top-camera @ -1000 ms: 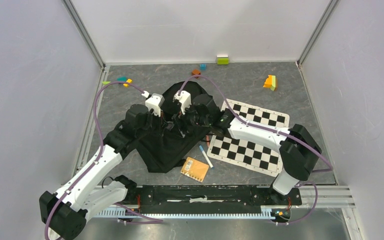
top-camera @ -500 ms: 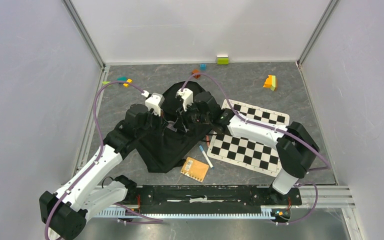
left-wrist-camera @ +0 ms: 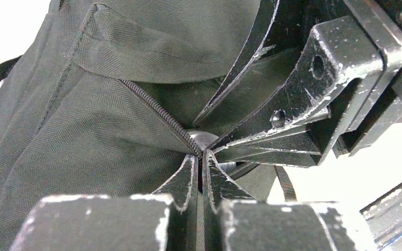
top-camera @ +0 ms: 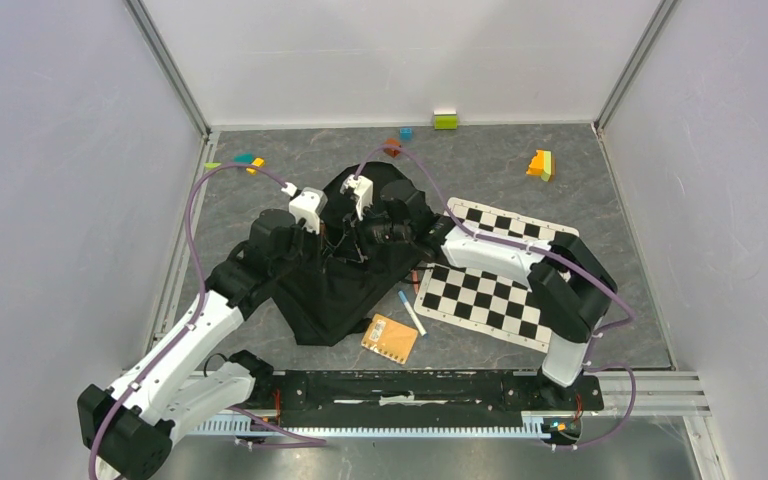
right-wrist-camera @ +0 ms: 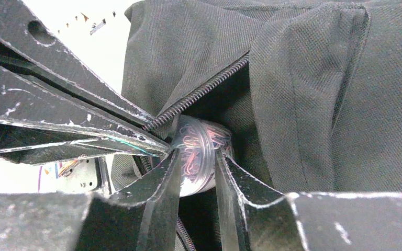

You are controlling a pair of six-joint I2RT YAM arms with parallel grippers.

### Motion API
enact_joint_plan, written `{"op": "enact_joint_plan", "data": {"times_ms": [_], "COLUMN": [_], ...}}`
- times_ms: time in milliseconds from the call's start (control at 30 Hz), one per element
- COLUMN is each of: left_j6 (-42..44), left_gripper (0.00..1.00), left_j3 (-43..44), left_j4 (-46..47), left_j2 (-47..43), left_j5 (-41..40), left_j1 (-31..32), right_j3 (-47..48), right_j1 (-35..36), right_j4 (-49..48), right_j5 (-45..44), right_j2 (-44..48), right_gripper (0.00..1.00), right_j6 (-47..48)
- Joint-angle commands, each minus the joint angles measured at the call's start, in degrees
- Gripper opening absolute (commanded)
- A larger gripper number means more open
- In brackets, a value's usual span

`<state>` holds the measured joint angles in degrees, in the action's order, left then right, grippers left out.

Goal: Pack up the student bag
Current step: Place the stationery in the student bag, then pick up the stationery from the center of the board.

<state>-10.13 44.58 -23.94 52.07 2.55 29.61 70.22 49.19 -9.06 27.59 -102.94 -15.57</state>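
Right fingers [right-wrist-camera: 154, 206] reach for clear tub [right-wrist-camera: 199, 149] at the student bag's [right-wrist-camera: 319, 104] zip [right-wrist-camera: 205, 93].

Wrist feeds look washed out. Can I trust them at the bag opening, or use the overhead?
Left wrist: background blown white and near gripper body blurred, but the zipper of the student bag is sharp at the left gripper. Right wrist: white glare upper left, clear tub at the right fingertips readable. Top external: even light, bag an undetailed black mass.

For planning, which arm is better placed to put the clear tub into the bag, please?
Right: its fingers reach for the clear tub at the student bag's zipper opening; left fingers pinch its edge.
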Motion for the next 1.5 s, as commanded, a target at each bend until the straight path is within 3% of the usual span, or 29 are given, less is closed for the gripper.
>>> {"op": "enact_joint_plan", "data": {"times_ms": [0, 100, 400, 533, 733, 867, 967, 1133, 1467], "left_j6": [1.8, 1.8, 1.8, 1.7, 1.7, 1.7, 1.7, 1.8, 2.0], "left_gripper": [0.02, 0.02, 0.02, 0.02, 0.02, 0.02, 0.02, 0.02, 0.02], "left_j3": [0.7, 0.7, 0.5, 0.6, 0.6, 0.7, 0.7, 0.7, 0.4], "left_j4": [5.7, 5.7, 5.2, 4.9, 4.8, 4.8, 4.8, 4.7, 4.8], "left_j2": [-1.0, -0.8, -1.7, -1.5, -1.5, -1.1, -1.0, -1.1, -1.4], "left_j5": [3.6, 3.6, -1.0, -2.4, -3.9, -3.7, -3.8, -4.2, -4.8], "left_j1": [0.7, 0.7, 0.7, 0.7, 0.7, 0.7, 0.7, 0.7, 0.7], "right_j3": [-0.5, -0.9, -6.3, -11.4, -21.3, -28.8, -35.3, -39.3, -33.6], "right_j1": [2.8, 2.8, 1.8, 1.7, 1.8, 1.9, 2.8, 6.7, 12.0], "right_j4": [-3.3, -3.5, -0.2, 2.2, 13.2, 19.7, 19.6, 17.3, 14.2], "right_j5": [10.5, 10.3, -0.7, -11.9, -29.9, -32.2, -31.7, -32.4, -37.0], "right_j2": [-1.9, -0.9, 14.0, 23.1, 36.5, 40.4, 42.1, 39.5, 27.0], "right_gripper": [0.34, 0.37, 0.83, 0.9, 0.88, 0.74, 0.7, 0.65, 0.59], "right_j6": [-3.2, -2.8, 6.0, 8.7, 7.7, 4.8, 2.6, 0.4, 3.1]}}
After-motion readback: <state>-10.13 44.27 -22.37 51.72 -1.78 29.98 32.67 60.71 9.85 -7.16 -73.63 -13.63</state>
